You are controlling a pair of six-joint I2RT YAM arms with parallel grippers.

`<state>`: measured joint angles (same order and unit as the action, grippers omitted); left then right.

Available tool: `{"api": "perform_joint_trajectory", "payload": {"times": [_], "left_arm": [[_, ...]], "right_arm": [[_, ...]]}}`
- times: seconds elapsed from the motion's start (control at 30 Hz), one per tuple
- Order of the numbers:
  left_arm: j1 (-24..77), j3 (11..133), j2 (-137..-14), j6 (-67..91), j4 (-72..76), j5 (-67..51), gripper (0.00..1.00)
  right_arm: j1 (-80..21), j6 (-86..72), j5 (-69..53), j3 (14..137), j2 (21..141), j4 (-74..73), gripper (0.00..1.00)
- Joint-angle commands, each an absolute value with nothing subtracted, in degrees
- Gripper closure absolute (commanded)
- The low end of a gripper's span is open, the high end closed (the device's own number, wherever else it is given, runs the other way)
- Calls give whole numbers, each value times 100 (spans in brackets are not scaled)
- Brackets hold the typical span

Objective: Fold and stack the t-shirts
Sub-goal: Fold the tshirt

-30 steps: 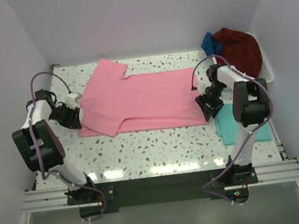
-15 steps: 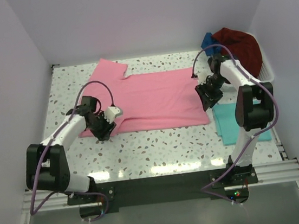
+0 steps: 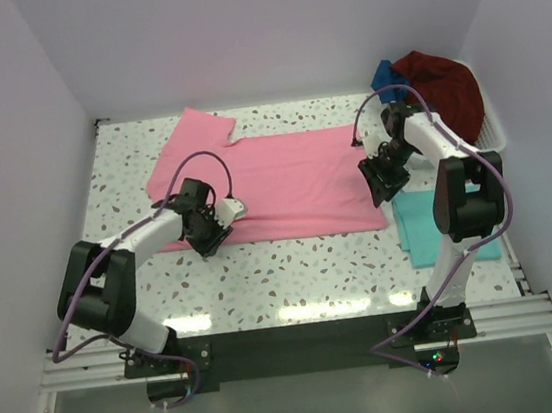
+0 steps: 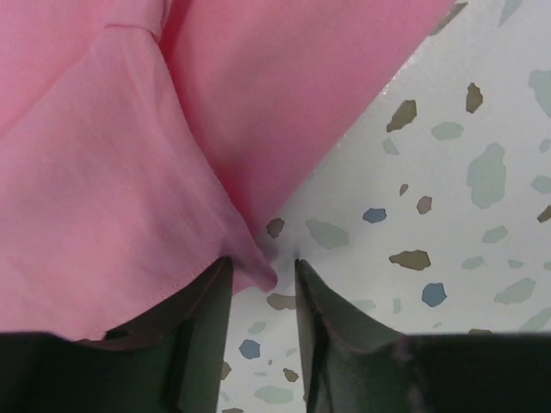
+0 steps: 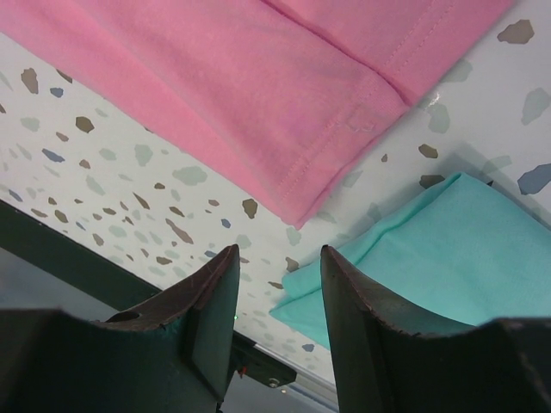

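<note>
Left claw is sitting released, jaws parted, with just the tip of the pink t-shirt's sleeve corner poking in between them, flat on the speckled table. Right claw is hanging open too, gripping nothing. The shirt's hem corner is lying just ahead of its tips, folded teal t-shirt off to one side. I'd be pushing both deeper over the cloth before pinching, otherwise that corner's probably slipping out.
</note>
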<state>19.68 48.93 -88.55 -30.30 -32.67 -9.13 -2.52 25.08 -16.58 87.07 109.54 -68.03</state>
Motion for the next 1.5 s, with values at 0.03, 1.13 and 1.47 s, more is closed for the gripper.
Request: {"api": "perform_joint_trajectory", "payload": {"times": [0.03,1.13,1.47], "left_arm": [[2057,4983,-9035,-2813,-2962,-686,69],[1539,7516,-10136,-2822,-2522,-332,63],[361,6680,-9203,-3612,-3797,-1397,41]], "right_arm": [[-264,2470,-1775,8692,10986,-6715,54],[-272,2637,-1968,8473,10881,-6759,53],[-1017,2514,-2145,8761,10749,-6452,53]]}}
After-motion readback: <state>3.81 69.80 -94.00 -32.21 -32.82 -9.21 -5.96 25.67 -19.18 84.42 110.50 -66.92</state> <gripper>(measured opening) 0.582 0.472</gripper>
